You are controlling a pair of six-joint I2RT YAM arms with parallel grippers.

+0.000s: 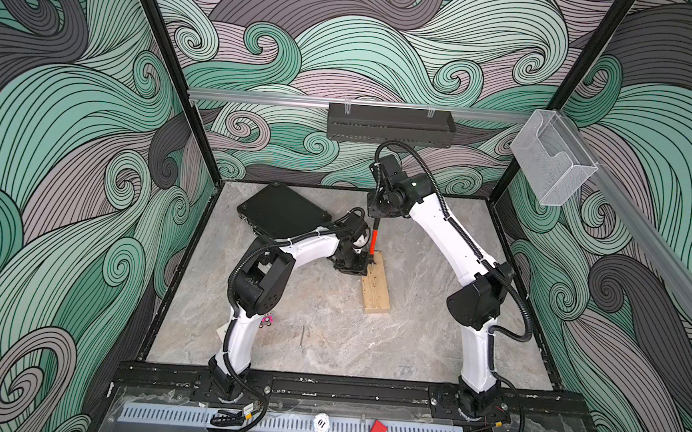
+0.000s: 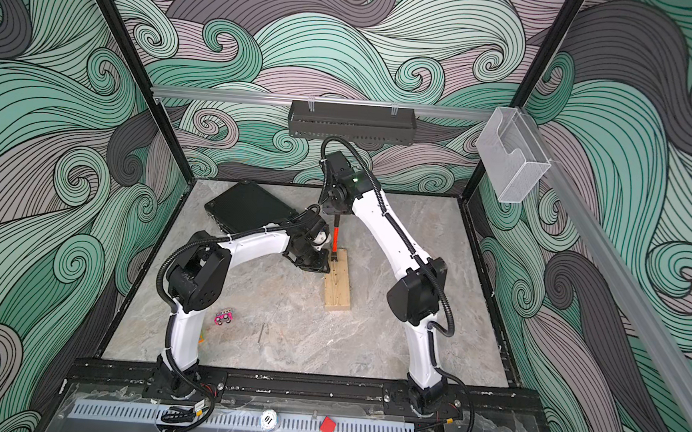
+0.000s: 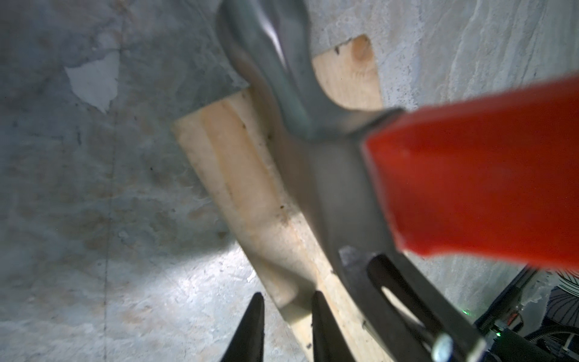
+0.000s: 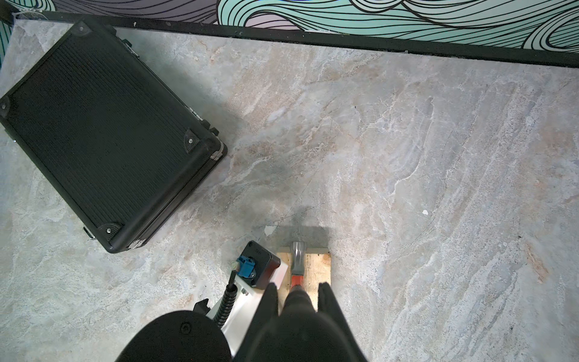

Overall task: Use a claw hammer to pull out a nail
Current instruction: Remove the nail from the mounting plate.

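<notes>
While the right pincer (image 4: 297, 286) clenches the claw hammer (image 4: 296, 255) from above, the left pincer (image 3: 287, 296) sits mostly shut beside it.

On the table (image 1: 433, 315), the block (image 1: 377, 288) lies near the middle, with the case (image 1: 284, 210) behind it to the left, close to the back wall. The hammer (image 1: 374, 240) stands head down on the block's far end, its handle up in the right gripper (image 1: 377, 215), and the left gripper (image 1: 353, 267) sits at the block's left edge, just beside the head. Toward the front left, a loose nail (image 2: 261, 332) and a toy (image 2: 224, 317) lie well apart from the block.
</notes>
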